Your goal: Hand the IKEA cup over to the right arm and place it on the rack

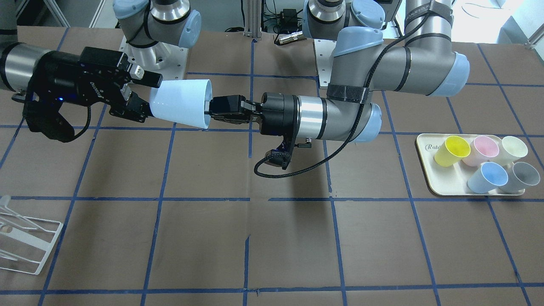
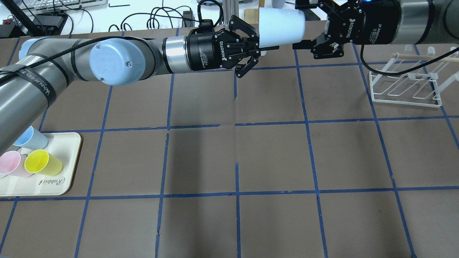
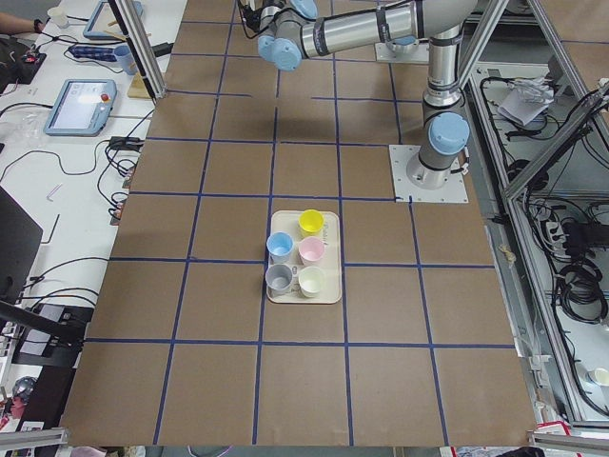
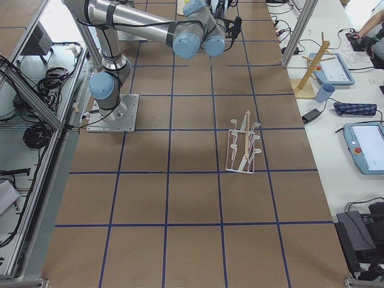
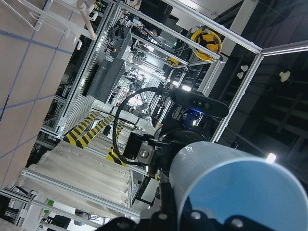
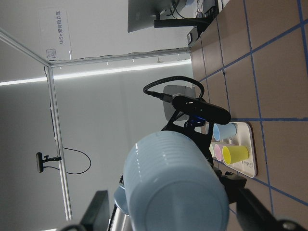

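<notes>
The IKEA cup (image 1: pixel 182 104) is a pale sky-blue tumbler held on its side in the air above the table's far part. It also shows in the overhead view (image 2: pixel 281 21). My left gripper (image 1: pixel 211 109), on the arm with the braided cable, is shut on the cup's wall at the wide rim. My right gripper (image 1: pixel 148 95) is open, and its two fingers straddle the cup's narrow base with gaps on both sides. The right wrist view shows the cup's base (image 6: pixel 173 187) between the spread fingers. The white wire rack (image 2: pixel 405 86) stands on the table in front of the right arm.
A cream tray (image 1: pixel 429 170) on my left side holds several cups, among them a second sky-blue cup (image 1: pixel 488 177), a yellow one (image 1: pixel 452 151) and a grey one (image 1: pixel 522 176). Blue tape lines grid the brown table.
</notes>
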`<state>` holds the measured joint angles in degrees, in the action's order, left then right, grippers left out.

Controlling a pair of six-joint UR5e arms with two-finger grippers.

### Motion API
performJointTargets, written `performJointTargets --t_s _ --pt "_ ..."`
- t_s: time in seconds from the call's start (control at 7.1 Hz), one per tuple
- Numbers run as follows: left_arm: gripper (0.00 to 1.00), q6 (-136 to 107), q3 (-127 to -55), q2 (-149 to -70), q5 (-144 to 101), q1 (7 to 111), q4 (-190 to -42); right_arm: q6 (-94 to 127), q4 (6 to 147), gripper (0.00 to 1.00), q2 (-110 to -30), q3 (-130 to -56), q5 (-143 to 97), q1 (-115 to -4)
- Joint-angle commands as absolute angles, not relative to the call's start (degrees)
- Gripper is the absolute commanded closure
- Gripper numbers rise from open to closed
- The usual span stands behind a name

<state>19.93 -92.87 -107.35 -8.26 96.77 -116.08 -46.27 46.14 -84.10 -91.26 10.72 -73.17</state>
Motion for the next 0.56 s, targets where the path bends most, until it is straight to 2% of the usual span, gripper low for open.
performJointTargets --t_s 0.0,0.14,0.42 --pt "1.0 20.0 -92.9 -107.3 -8.3 96.8 -116.1 -46.6 46.4 0.48 -84.0 -91.1 10.7 -73.2" --pt "1.0 20.0 -92.9 -107.3 -8.3 96.8 -116.1 -46.5 46.4 0.56 -84.1 -91.1 10.7 -73.2" --pt "1.0 20.0 -92.9 -107.2 -8.3 96.8 -116.1 -46.1 46.5 0.62 -83.9 -90.6 11.1 -73.1"
